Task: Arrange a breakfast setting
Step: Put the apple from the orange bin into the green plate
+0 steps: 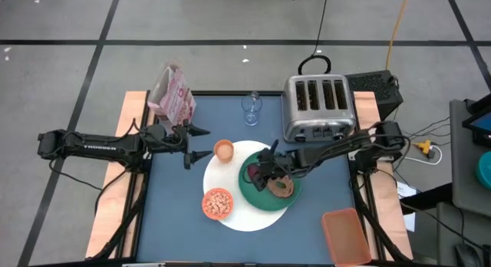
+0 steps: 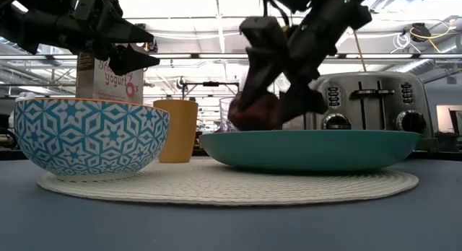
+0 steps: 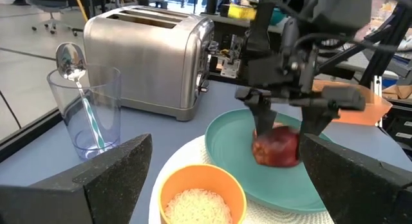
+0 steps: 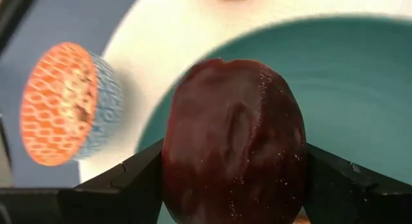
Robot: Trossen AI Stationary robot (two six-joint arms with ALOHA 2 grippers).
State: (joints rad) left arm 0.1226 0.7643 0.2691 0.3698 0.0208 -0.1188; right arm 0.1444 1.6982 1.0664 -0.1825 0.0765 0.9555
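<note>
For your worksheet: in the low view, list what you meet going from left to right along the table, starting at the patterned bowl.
Blue patterned bowl → orange cup → dark red fruit held by the right gripper over the green plate → toaster.

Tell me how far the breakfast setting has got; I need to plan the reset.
Done: green plate, bowl and orange cup sit on the white mat; the bagel is on the plate. In hand: right tool holds the red fruit over the plate. Left: releasing it; glass with spoon stands apart.
</note>
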